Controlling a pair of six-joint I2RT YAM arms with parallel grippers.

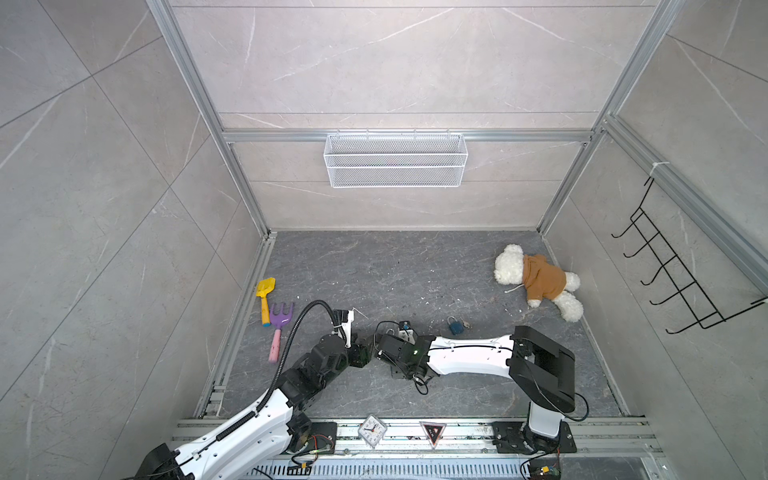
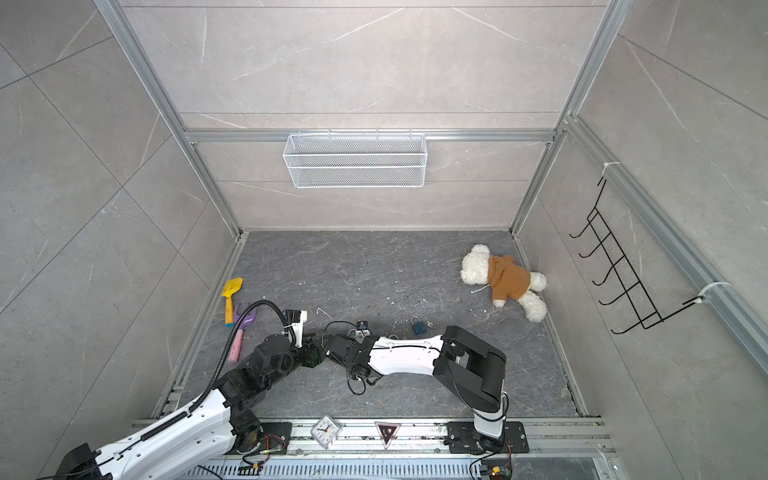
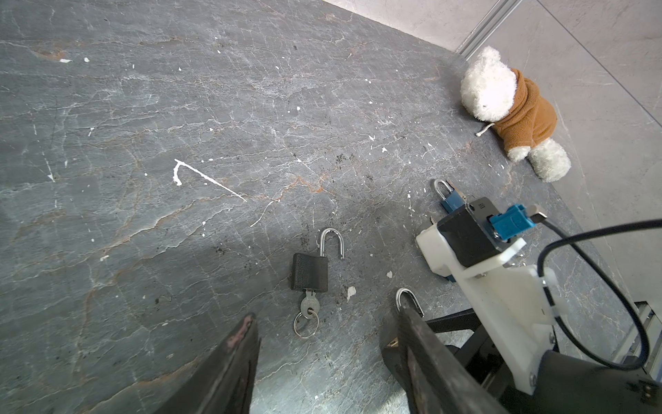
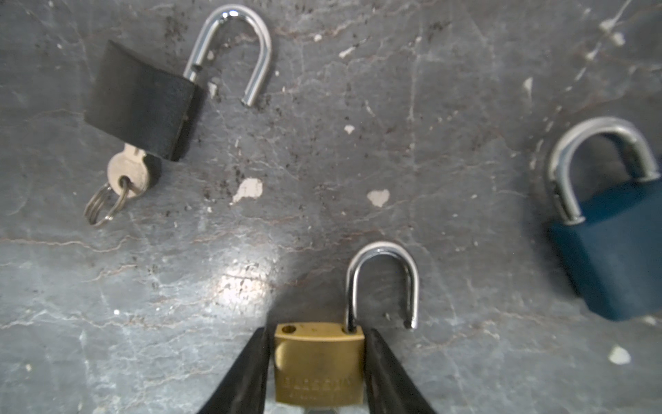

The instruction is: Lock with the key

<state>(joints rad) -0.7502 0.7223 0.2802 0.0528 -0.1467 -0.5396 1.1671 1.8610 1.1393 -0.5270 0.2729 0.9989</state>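
Note:
A brass padlock lies on the dark stone floor with its shackle swung open. My right gripper is shut on its body, one finger against each side. A black padlock lies nearby, shackle open, with a silver key and ring in its base. In the left wrist view the black padlock and key lie just ahead of my left gripper. That gripper is open and holds nothing. One of its fingers hides the brass body, so only the shackle shows.
A blue padlock with its shackle down lies just behind my right forearm. A teddy bear is at the back right. A yellow shovel and purple rake lie left. The walls carry a wire basket and a hook rack.

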